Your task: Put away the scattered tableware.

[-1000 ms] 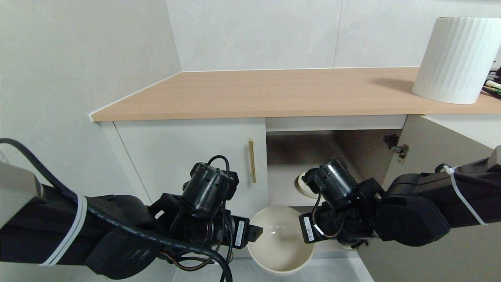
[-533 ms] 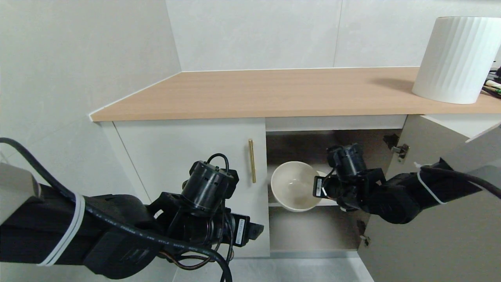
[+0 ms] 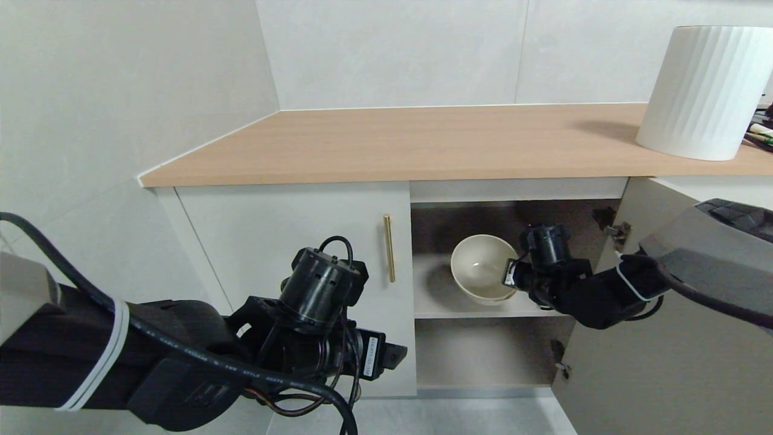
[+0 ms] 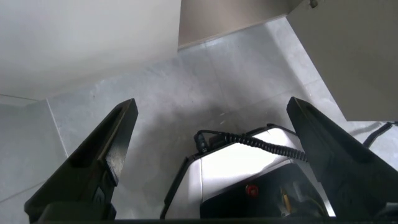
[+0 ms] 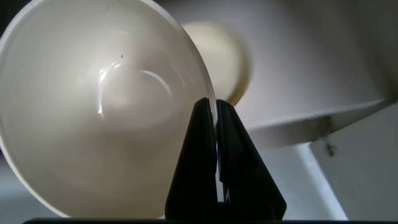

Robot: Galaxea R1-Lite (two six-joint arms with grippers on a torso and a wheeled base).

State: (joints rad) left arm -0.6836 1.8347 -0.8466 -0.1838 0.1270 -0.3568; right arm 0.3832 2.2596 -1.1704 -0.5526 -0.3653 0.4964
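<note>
Right, head view first: right gripper is inside the open half of the cabinet, clamped on the rim of a cream bowl. Bowl's tipped on its side, mouth facing out toward the room, over the upper shelf. Can't tell if its underside touches the board. Tilt prob comes from the rim pinch: w/ the arm coming in level, that's how the bowl hangs. Right door is swung wide, which gives the arm room. Left door w/ brass handle is closed. Left gripper hangs low in front of that closed door, well apart from the bowl. Wood counter above carries a white ribbed container at far right.

Left wrist view: left gripper is spread wide, nothing btwn the fingers, pointing down at grey floor tile.

Right wrist view: right gripper is squeezed tight on the bowl rim, one finger inside, one outside. Behind it a second cream piece, prob another bowl, sits on the same shelf. My guess is the aim is to set this one beside it or nest it. Needs levelling before letting go, else it could roll.
</note>
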